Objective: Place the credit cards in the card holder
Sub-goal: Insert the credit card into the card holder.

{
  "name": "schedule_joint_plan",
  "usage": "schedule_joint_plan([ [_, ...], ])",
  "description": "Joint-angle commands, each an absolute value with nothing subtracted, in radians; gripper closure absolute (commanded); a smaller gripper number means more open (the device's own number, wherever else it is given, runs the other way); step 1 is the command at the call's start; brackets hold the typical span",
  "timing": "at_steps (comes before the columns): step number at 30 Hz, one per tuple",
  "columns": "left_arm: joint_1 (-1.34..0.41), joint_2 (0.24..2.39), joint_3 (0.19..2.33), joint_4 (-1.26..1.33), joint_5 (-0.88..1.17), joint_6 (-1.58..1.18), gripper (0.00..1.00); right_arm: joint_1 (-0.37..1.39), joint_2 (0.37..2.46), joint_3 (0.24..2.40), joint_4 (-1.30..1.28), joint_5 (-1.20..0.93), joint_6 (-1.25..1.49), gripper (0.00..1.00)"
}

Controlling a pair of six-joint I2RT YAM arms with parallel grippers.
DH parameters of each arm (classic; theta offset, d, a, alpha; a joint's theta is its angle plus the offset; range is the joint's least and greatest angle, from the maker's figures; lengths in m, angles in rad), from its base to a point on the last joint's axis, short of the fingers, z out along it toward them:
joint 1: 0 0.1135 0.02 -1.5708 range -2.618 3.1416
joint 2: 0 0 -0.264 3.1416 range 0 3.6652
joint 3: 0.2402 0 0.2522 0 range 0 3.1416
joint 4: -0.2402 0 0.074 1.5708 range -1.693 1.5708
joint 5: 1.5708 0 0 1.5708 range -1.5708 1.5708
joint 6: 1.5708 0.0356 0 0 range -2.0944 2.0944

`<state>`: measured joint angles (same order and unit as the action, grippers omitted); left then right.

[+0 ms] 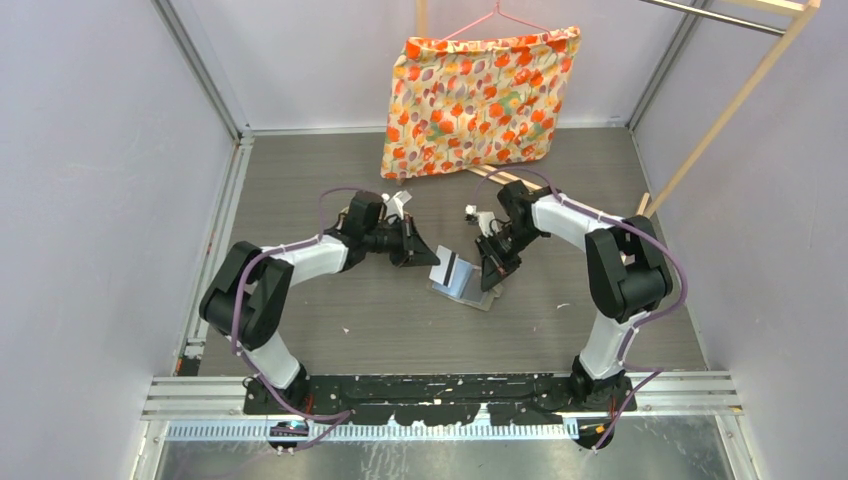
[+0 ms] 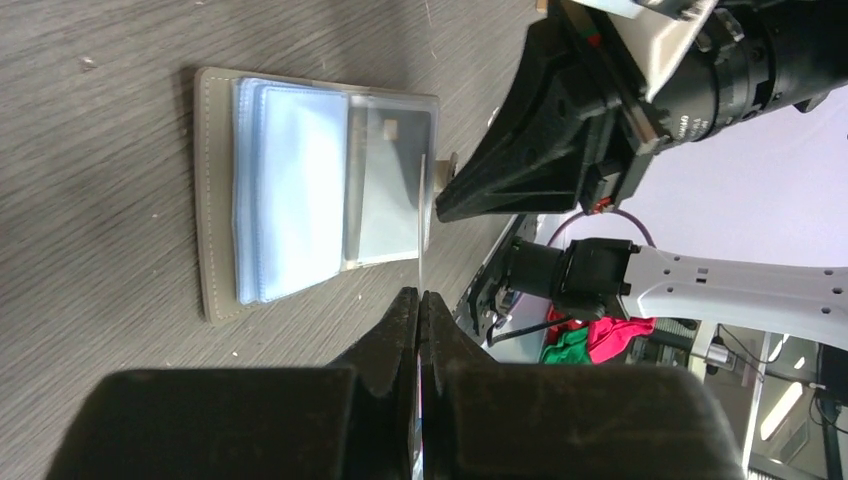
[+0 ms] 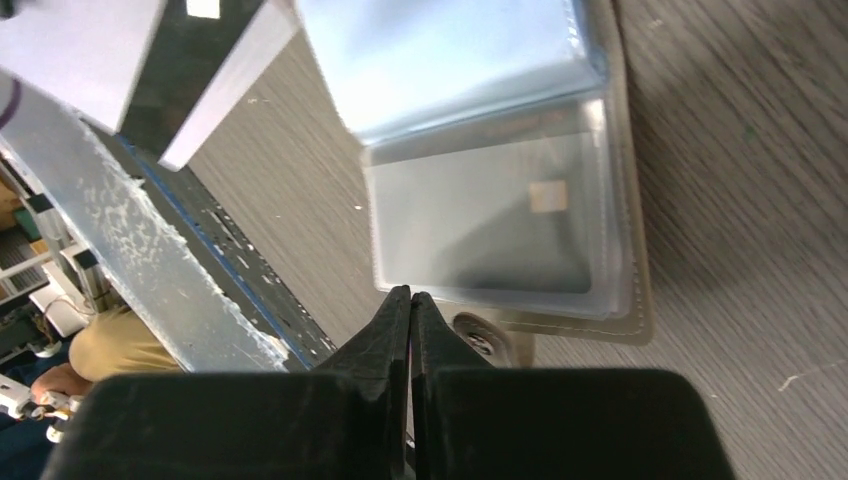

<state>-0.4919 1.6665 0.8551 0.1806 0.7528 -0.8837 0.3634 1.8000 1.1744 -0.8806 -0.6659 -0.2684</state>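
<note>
From above, the left claw (image 1: 432, 256) was clamped on a striped card (image 1: 453, 268) that stood just past its tips, over the open card holder (image 1: 465, 292). The right claw (image 1: 492, 275) sat at the holder's opposite side.

In the left wrist view, the striped card ran edge-on out of the closed fingers. The holder lay ahead and to the left, with a grey card (image 2: 390, 170) in its clear pocket (image 2: 385, 235).

In the right wrist view, the right claw's fingers were together, tips at the pocket's near edge. Whether they pinched it I could not tell.
</note>
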Motion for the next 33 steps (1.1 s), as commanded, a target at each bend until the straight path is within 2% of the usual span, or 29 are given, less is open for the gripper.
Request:
schedule_joint_plan([
  [1,-0.535,1.679,0.926,0.117,0.725,-0.828,0.99,0.368,1.82,1.213,-0.905,-0.57,-0.282,0.95],
  [13,-0.567,1.784,1.026,-0.041,0.628,-0.703,1.0,0.347,1.922,1.242,-0.885,-0.364,-0.255,0.95],
  [18,-0.585,1.821,1.007,0.086,0.679,-0.74,1.0,0.343,1.928,1.249,-0.887,-0.382,-0.263,0.93],
  [27,-0.595,1.886,1.041,0.102,0.656,-0.701,0.99,0.336,1.944,1.272,-0.895,-0.378,-0.275,0.91],
  [33,-0.595,1.923,1.016,0.249,0.682,-0.767,0.99,0.328,1.955,1.279,-0.897,-0.376,-0.277,0.91],
])
